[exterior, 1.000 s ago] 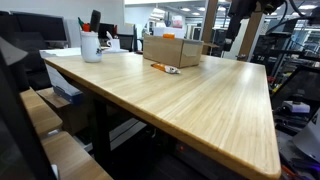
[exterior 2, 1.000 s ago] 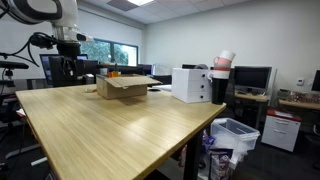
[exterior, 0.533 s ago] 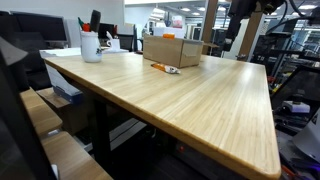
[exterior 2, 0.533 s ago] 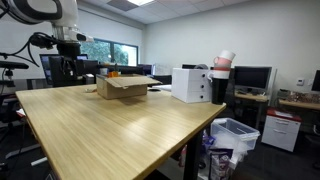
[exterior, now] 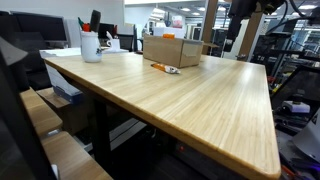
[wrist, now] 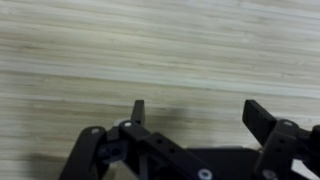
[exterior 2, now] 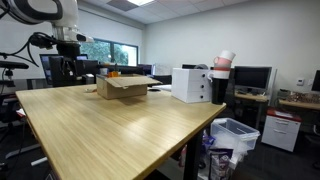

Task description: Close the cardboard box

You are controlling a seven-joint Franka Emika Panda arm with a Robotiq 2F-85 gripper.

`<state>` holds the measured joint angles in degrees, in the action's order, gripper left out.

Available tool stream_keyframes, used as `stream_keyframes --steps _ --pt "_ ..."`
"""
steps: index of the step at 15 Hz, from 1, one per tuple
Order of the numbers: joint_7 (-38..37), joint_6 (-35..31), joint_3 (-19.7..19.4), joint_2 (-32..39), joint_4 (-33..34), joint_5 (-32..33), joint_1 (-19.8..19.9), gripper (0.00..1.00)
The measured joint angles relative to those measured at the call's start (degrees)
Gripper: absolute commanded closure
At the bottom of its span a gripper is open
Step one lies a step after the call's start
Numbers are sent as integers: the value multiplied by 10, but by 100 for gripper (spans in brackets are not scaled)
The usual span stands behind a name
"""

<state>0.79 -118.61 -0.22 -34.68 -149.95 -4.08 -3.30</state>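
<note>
Wrist view shows the gripper (wrist: 200, 118) spread wide over the wooden table (wrist: 160, 50), holding nothing. In both exterior views the box (exterior: 172, 51) (exterior 2: 122, 88) sits upper middle, flaps open.

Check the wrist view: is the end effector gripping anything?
No: the end effector stands open, with only the bare wooden table showing between its fingers.

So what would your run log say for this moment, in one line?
pincer: open, empty | under it: wooden table | cardboard box: flap open | task: not done
</note>
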Motion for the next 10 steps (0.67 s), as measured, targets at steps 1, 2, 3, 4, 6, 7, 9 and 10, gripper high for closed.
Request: stream_keyframes --steps 1,2,3,4,6,7,9,10 --pt "0 6 0 4 2 0 0 0" --pt "0 16 1 11 7 0 0 0" --pt "0 23 2 19 12 0 0 0" --pt "0 30 5 30 19 1 0 0" --pt "0 34 10 43 27 2 0 0" --pt "-2 34 10 46 29 2 0 0" --pt "-12 31 8 47 30 0 3 0" --pt "-18 27 5 45 29 -1 5 0"
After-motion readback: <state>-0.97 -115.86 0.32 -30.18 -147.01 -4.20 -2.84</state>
